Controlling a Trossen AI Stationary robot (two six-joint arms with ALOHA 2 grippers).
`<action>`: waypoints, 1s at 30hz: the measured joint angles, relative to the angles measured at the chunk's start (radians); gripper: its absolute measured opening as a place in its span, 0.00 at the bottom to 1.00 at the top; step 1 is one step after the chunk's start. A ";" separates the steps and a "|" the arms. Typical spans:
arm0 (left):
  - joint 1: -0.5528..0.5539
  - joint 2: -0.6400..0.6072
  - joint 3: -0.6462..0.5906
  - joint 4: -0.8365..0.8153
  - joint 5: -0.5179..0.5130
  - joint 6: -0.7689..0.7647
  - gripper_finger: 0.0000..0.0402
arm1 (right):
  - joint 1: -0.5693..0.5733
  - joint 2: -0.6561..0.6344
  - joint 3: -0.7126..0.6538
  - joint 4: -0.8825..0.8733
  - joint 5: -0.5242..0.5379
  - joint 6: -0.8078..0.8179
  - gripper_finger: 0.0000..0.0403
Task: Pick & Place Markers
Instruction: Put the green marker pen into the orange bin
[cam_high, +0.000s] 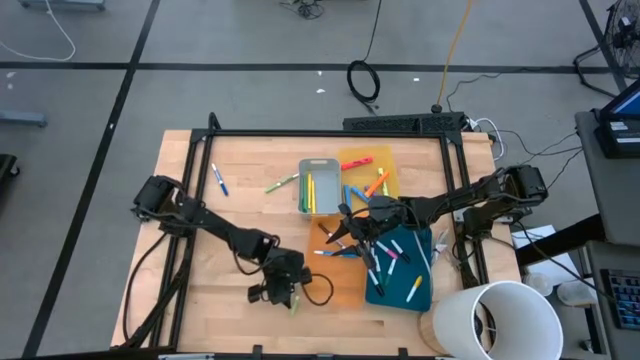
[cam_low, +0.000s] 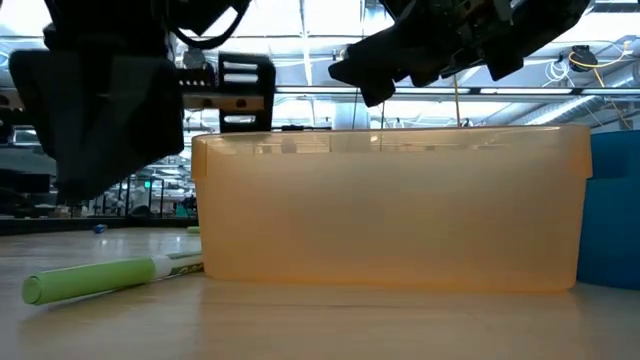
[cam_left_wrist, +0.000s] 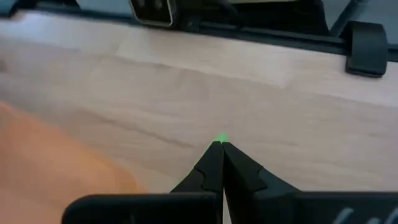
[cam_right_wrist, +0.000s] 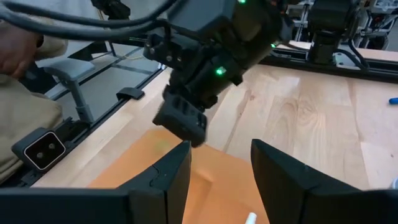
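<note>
My left gripper (cam_high: 284, 287) hovers low by the table's near edge, left of the orange tray (cam_high: 322, 262), with its fingers shut (cam_left_wrist: 221, 146). A green marker (cam_low: 100, 278) lies flat on the wood beneath it, and a speck of green (cam_left_wrist: 221, 138) shows at the fingertips. My right gripper (cam_high: 350, 232) hangs open (cam_right_wrist: 221, 168) over the orange tray and holds nothing. More markers lie in the blue tray (cam_high: 424, 296), the yellow tray (cam_high: 388, 158) and the grey tray (cam_high: 318, 165). My left gripper has its shut fingertips (cam_left_wrist: 214, 155) right at a speck of the green marker (cam_left_wrist: 221, 138). I cannot tell whether they touch it. In the low view the marker (cam_low: 100, 278) lies on the table below the gripper.
A blue marker (cam_high: 218, 180) and a green-yellow one (cam_high: 282, 183) lie loose on the left part of the table. A white bucket (cam_high: 495, 320) stands at the near right corner. A black frame (cam_high: 330, 131) borders the table. A person's sleeve (cam_right_wrist: 18, 81) shows beyond the near edge.
</note>
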 joint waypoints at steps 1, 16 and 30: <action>0.004 0.000 -0.001 -0.005 -0.004 -0.009 0.00 | 0.000 0.000 0.000 -0.001 0.000 0.000 0.39; -0.275 -0.183 0.013 -0.230 -0.923 -0.608 0.01 | 0.000 0.000 0.000 -0.044 0.000 -0.019 0.39; -0.373 0.051 0.421 -0.755 -1.152 -0.827 0.02 | -0.001 0.000 0.000 -0.021 0.000 0.009 0.39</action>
